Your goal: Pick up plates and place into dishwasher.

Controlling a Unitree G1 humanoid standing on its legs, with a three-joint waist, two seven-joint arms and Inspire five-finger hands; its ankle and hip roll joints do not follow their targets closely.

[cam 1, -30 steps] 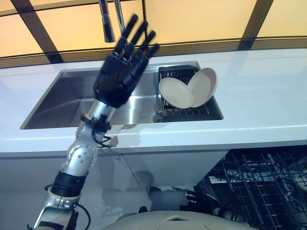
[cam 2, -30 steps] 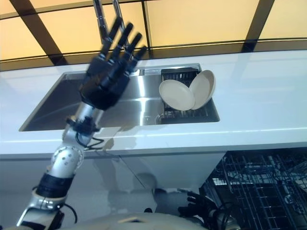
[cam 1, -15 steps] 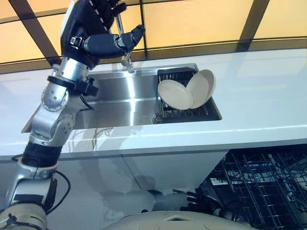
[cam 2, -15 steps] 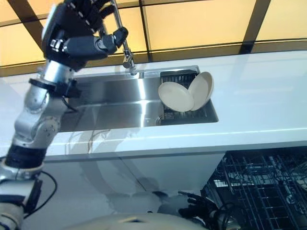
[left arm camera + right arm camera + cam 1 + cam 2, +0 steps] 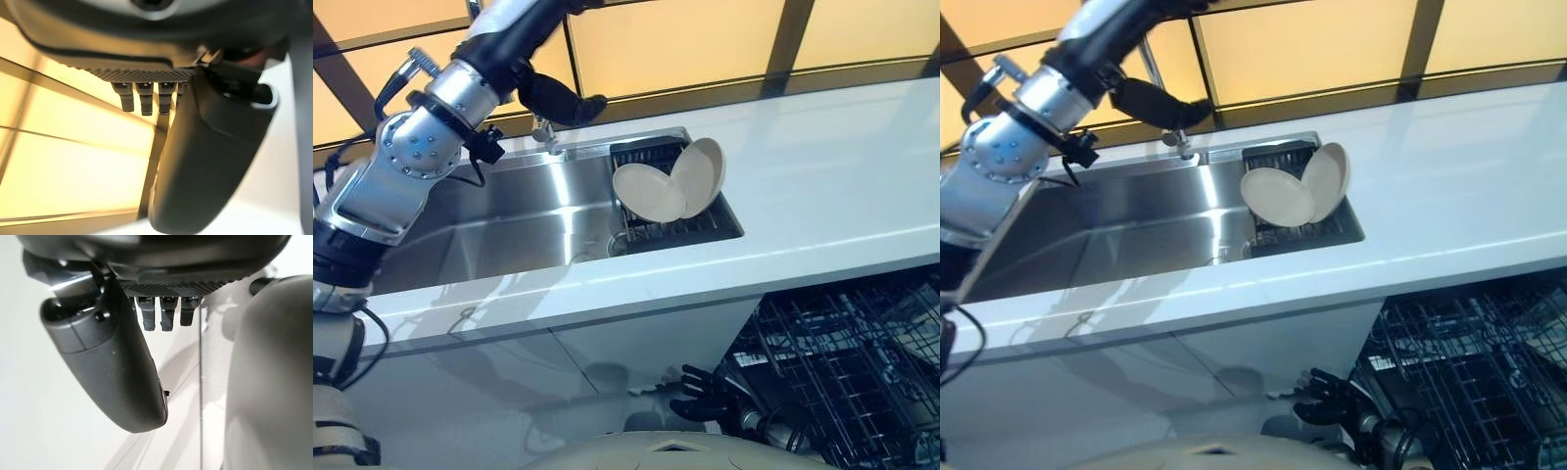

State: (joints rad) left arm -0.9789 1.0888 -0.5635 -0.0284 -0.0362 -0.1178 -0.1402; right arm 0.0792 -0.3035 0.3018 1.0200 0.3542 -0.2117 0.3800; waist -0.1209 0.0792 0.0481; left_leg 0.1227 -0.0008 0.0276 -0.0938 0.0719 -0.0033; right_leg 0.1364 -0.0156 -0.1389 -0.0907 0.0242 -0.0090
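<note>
a: where's the left hand (image 5: 553, 98) right now?

b: raised high over the back edge of the sink (image 5: 489, 230), up by the tap (image 5: 1178, 142), arm lifted steeply from the lower left. in its wrist view the thumb juts forward and the fingers (image 5: 142, 100) stand in a relaxed row with nothing between them, so i'd call it loosely spread and empty.

a: and the right hand (image 5: 700, 394)?

b: hanging low in front of the cabinet, beside the dishwasher rack (image 5: 842, 372). its wrist view shows the thumb out and the fingers uncurled, holding nothing.

a: the plates?

b: two cream plates (image 5: 648, 192) stand tilted on edge in the dark drying rack (image 5: 671, 227) at the sink's right end, the front one overlapping and leaning against the rear plate (image 5: 702, 174). they are well apart from both hands. the white bench (image 5: 822, 196) runs around the sink, and the dishwasher rack sits pulled out below it on the right.

a: how would they handle?

b: stiff, glazed, probably slippery and breakable if knocked against the steel. moderate weight, i'd guess. best taken at the upper rim, thumb on one face and fingers on the other, front plate first since it leans free.

a: so the pose needs changing.

b: yes, the left hand would have to come down and across to the right to reach that rim.
</note>
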